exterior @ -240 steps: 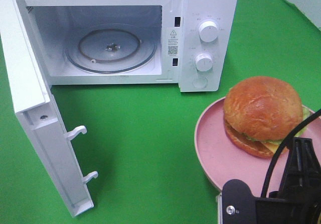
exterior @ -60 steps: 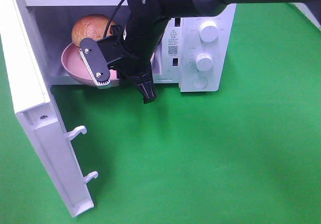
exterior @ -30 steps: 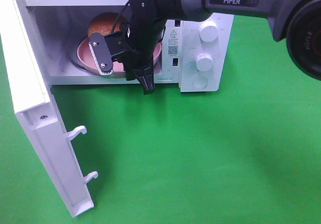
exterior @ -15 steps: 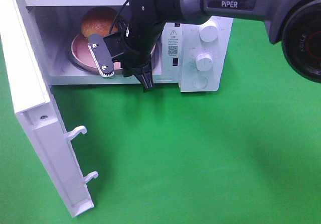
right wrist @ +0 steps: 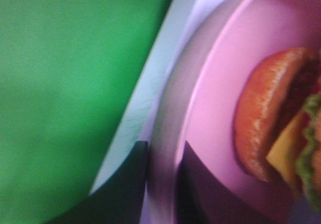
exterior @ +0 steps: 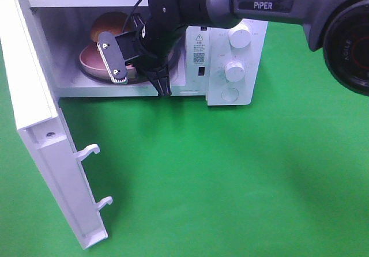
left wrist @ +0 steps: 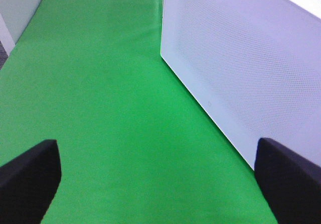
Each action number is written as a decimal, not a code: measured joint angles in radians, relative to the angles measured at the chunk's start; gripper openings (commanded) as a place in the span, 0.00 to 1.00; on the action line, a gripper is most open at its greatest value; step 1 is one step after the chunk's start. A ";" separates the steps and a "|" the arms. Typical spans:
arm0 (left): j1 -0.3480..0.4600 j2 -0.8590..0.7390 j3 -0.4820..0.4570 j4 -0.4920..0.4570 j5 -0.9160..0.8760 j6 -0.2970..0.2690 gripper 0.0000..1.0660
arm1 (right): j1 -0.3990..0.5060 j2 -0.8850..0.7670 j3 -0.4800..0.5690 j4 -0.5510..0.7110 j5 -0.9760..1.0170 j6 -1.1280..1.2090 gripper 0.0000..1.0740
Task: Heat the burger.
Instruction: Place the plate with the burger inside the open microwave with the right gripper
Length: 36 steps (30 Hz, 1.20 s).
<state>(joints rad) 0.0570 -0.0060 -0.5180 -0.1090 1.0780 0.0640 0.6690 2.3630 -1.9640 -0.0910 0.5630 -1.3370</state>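
Sitting on the pink plate [right wrist: 210,98], the burger [right wrist: 261,113] lies deeper in the microwave [exterior: 256,72] than the right pincer [right wrist: 163,151]. Its fingers [right wrist: 125,194] sit each side of the rim; gripping or loose, I cannot tell.

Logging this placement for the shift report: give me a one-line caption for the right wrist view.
Right claw straddles the rim of the pink plate; the burger sits on it, green cloth alongside.

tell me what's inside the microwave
A pink plate carrying the burger, the right gripper astride its rim. The arm covers part of the burger and the cavity's right side.
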 measured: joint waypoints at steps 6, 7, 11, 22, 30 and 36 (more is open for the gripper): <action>0.000 0.000 0.000 0.000 0.000 0.000 0.92 | 0.000 -0.002 -0.007 0.000 -0.024 0.009 0.39; 0.000 0.000 0.000 0.000 0.000 0.000 0.92 | 0.000 -0.002 -0.007 0.000 -0.024 0.009 0.39; 0.000 0.000 0.000 0.000 0.000 0.000 0.92 | 0.000 -0.003 -0.007 0.024 0.000 0.027 0.46; 0.000 0.000 0.000 0.000 0.000 0.000 0.92 | 0.000 -0.093 0.119 0.046 0.003 0.027 0.66; 0.000 0.000 0.000 0.000 0.000 0.000 0.92 | 0.000 -0.190 0.263 0.046 -0.039 0.027 0.71; 0.000 0.000 0.000 0.000 0.000 0.000 0.92 | 0.015 -0.276 0.401 0.061 -0.092 0.027 0.71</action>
<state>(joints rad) 0.0570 -0.0060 -0.5180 -0.1090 1.0780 0.0640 0.6840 2.0870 -1.5630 -0.0300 0.4710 -1.3100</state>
